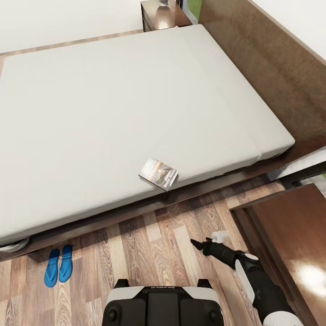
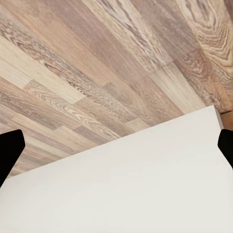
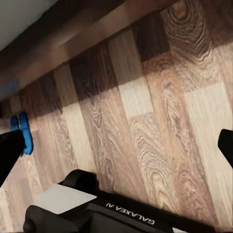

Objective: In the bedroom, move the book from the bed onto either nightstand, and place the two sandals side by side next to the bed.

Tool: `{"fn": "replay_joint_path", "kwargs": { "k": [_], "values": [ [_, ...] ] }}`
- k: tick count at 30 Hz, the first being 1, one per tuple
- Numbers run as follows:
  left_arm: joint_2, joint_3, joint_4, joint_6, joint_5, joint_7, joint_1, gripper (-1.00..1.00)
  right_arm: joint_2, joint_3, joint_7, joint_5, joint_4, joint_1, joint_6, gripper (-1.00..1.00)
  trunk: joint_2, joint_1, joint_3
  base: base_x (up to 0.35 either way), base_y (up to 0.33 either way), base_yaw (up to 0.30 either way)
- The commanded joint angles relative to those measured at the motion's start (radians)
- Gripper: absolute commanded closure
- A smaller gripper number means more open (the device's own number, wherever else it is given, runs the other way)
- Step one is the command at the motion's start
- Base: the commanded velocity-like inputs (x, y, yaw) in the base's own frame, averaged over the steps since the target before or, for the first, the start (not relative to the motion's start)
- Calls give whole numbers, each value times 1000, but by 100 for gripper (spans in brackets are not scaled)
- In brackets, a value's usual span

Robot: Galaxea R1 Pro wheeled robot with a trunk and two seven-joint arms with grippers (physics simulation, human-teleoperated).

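I see book (image 1: 158, 173) flat on bed (image 1: 113, 104) near mattress edge, 12 o'clock from my base. Two sandals (image 1: 59, 266) side by side on floor (image 1: 149, 244), 10 o'clock. Right gripper (image 1: 202, 242) fingers apart, empty, over floor. Left gripper (image 2: 116, 145) fingers apart, empty.

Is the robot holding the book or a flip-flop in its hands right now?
No, nothing is held. The book lies on the bed, and the sandals lie on the floor. The right gripper is open over bare planks; the left gripper is open too.
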Motion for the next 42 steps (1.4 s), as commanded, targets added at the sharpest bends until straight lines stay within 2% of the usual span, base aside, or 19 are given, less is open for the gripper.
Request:
{"fn": "replay_joint_path", "kwargs": {
  "k": [1,4,7,10,16,29,42],
  "values": [
    [1,-8,1,-3,10,-3,0,-100,0,-1,3,-11,-1,0,9,-100,0,0,0,0,0,0],
    [1,-7,1,-3,10,-3,0,-100,2,2,32,-56,-10,-14,21,-100,0,0,0,0,0,0],
    [1,-7,1,-3,10,-3,0,-100,7,5,52,-80,-14,-29,27,-100,0,0,0,0,0,0],
    [1,-7,1,-3,11,-3,0,-100,28,8,64,-95,-15,-61,32,-100,0,0,0,0,0,0],
    [0,-7,1,-1,11,-3,0,-100,49,9,71,-104,-11,-102,33,-100,0,0,0,0,0,0],
    [0,-6,1,4,11,-2,0,-100,107,8,75,-112,-5,-131,31,-100,0,0,0,0,0,0],
    [-7,-5,1,9,12,0,0,-100,122,8,77,-175,-2,-146,25,-100,0,0,0,0,0,0]
  ]
}}
